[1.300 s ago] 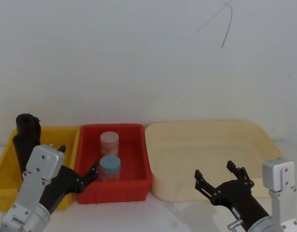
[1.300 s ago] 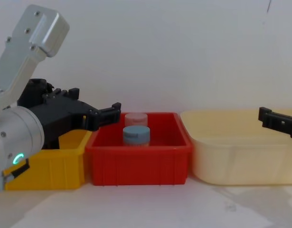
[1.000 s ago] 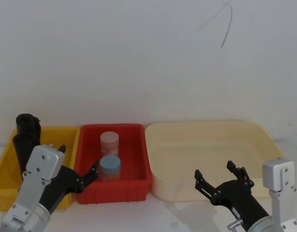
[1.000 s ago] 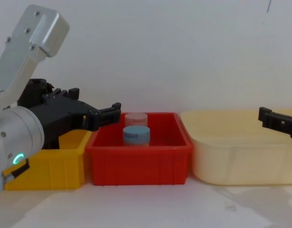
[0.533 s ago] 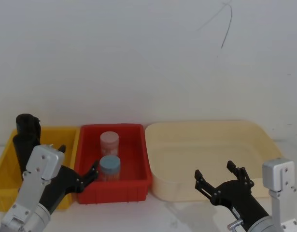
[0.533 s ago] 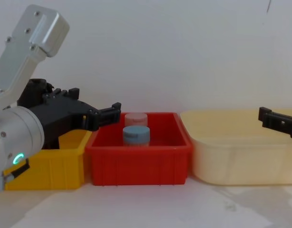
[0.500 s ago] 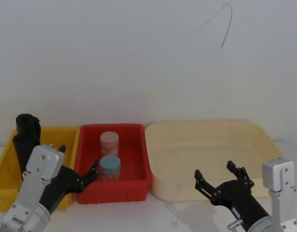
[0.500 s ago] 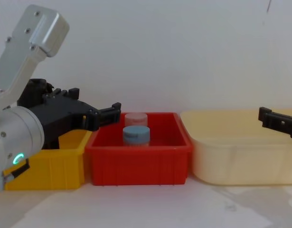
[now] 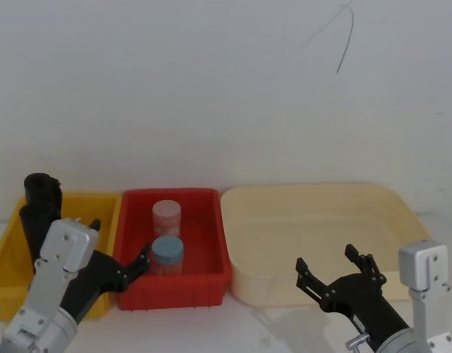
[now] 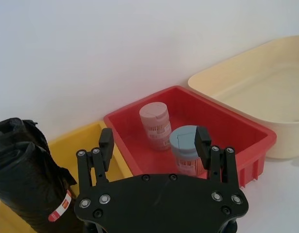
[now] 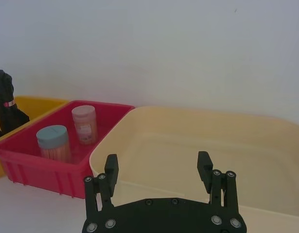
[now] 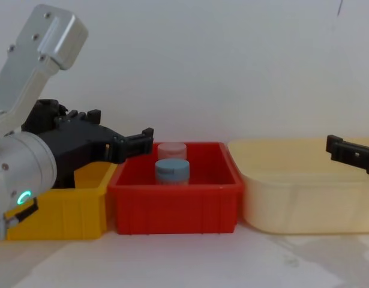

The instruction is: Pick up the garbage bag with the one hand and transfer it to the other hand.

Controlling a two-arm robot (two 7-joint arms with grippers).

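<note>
The garbage bag (image 9: 40, 200) stands upright at the far left end of the yellow bin (image 9: 5, 254), its black top poking well above the rim. From the head camera the silver left arm covers the bag's lower half, and the small red-and-white label low on its side faces the left wrist camera. The left gripper (image 9: 120, 241) hangs by the seam between the yellow bin and the red bin (image 9: 211, 250), jaws spread wide with nothing between them, near the bag but apart from it. Inside the red bin a pink jar (image 9: 166, 215) stands behind a blue-lidded jar (image 9: 167, 254); whether the two touch I cannot tell. The right gripper (image 9: 325, 259) hangs low before the cream tub (image 9: 314, 195), jaws likewise parted and empty. From the chest camera it is cut off at the right edge, with a single finger reaching in
</note>
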